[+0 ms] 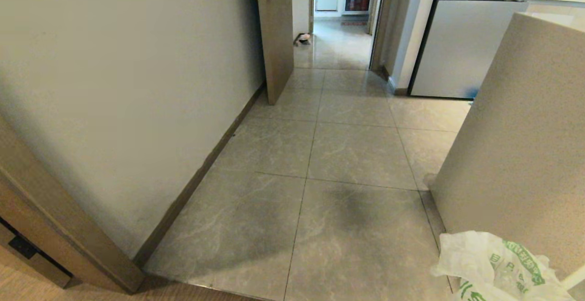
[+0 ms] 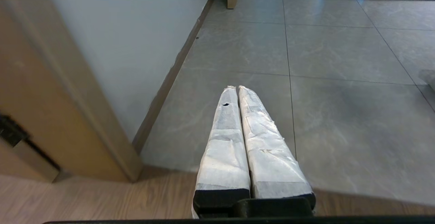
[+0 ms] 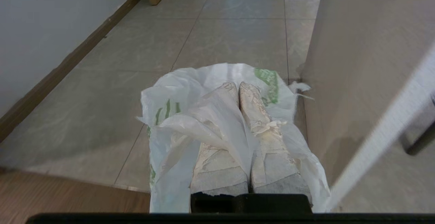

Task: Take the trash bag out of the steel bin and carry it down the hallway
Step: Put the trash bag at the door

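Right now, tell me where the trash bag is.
The trash bag hangs clamped in the right end effector, at the head view's lower right, over the grey floor tiles beside the beige counter wall.

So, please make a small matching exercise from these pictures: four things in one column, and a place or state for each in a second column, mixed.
Things:
1. trash bag
2. left gripper
3. open door
4. refrigerator

Places or states:
A. shut, holding nothing
B. far right, beyond the counter
C. draped over the right gripper, pinched in its fingers
D. standing out from the left wall

Pairs: 1-C, 2-A, 3-D, 4-B
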You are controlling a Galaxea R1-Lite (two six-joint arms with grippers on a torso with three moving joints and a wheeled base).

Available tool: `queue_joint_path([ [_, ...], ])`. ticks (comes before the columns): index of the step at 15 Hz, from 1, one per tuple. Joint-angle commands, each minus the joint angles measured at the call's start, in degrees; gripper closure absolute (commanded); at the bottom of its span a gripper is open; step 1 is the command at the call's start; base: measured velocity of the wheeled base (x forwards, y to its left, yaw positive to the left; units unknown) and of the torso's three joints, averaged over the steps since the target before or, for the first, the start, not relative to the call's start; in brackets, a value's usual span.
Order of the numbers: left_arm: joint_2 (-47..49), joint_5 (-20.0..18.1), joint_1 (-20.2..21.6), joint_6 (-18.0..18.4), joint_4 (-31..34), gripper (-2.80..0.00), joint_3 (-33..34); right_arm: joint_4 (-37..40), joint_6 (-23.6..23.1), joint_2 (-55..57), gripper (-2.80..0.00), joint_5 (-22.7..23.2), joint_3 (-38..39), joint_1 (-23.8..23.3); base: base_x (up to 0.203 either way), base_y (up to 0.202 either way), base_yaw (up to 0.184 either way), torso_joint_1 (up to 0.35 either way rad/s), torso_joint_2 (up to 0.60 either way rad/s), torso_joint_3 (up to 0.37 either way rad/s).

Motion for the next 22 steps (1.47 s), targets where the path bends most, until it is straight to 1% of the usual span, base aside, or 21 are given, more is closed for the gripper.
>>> queue_joint_path([
  [1, 0.0, 0.0, 0.0, 0.0, 0.0, 0.00, 0.0, 0.0, 0.0, 0.0, 0.00, 0.0, 0.1, 0.0, 0.195, 0.000, -0.003, 0.002, 0.00, 0.007],
  [22, 0.0, 0.0, 0.0, 0.0, 0.0, 0.00, 0.0, 0.0, 0.1, 0.0, 0.00, 0.0, 0.1, 0.0, 0.182, 0.000, -0.003, 0.001, 0.00, 0.003],
])
